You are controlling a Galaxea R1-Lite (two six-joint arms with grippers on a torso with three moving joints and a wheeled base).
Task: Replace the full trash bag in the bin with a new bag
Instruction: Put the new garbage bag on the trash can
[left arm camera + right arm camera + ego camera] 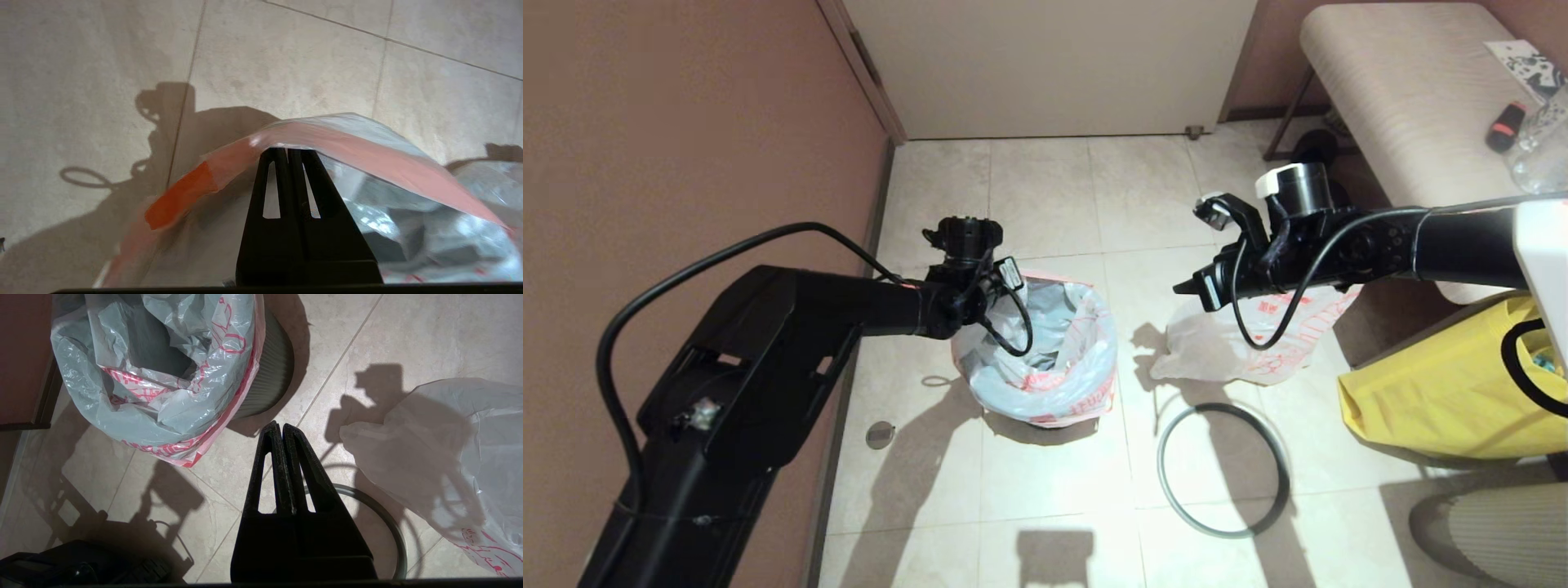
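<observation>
The bin (pixel 1045 420) stands on the tiled floor at centre-left, almost wholly hidden by the new, empty trash bag (pixel 1054 351) lining it, whose pink-red edge is folded out over the rim. The grey hoop (pixel 1223 470) is already off and lies flat on the floor to the near right of the bin. The full bag (pixel 1241 343), already taken out, lies on the floor to the right, just beyond the hoop and beside a yellow fabric bag (pixel 1445 392).

The left end effector (pixel 288 152) is at the bin's left rim, its fingers pressed together with the pink-red edge of the new bag draped across the tips; it looks pinched on that edge, though the film between the pads is not clearly visible. The right end effector (pixel 282 426) hangs closed and empty above the floor between bin and full bag.

The step in hand appears to be fitting the new bag over the bin's rim. Next, the left arm likely needs to bring the edge over and down outside the rim, probably with the right end effector taking the opposite rim so the bin stays put.
</observation>
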